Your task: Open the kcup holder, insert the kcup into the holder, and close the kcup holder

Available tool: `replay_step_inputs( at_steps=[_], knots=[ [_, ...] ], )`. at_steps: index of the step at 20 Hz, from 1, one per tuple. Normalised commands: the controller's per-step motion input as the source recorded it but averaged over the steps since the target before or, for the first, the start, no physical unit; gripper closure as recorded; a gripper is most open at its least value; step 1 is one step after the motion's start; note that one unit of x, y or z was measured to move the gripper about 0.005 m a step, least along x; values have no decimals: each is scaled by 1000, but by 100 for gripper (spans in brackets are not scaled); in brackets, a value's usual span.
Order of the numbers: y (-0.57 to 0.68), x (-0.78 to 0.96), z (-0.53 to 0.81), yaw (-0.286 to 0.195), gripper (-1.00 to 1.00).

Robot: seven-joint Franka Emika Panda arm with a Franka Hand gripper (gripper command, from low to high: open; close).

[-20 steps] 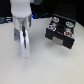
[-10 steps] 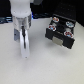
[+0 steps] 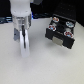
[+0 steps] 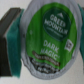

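Now clamped on the kcup (image 4: 48, 35), the claw (image 3: 22, 44) hangs low over the pale bench (image 3: 45, 67) at the exterior view's left; kcup holder (image 3: 61, 32) well apart toward the exterior view's right, drawer pulled open, round slots facing up with reddish and white pod tops in some. From the wrist view: green foil lid filling the picture, white lettering, pale rim, a dark finger pad (image 4: 9, 31) pressed against its side. Kcup itself hardly discernible in the exterior view. Likely next: carry across toward the open drawer, lid upward, over a free slot
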Motion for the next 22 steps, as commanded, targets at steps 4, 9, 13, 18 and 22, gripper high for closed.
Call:
replay_step_inputs(
  at_steps=[4, 9, 13, 18, 22],
  knots=[
    [270, 53, 723, -18, 100],
    [398, 93, 806, 1, 100],
    [498, 88, 778, 9, 100],
    [618, 88, 666, 12, 100],
    [634, 49, 514, 17, 100]
  ],
)
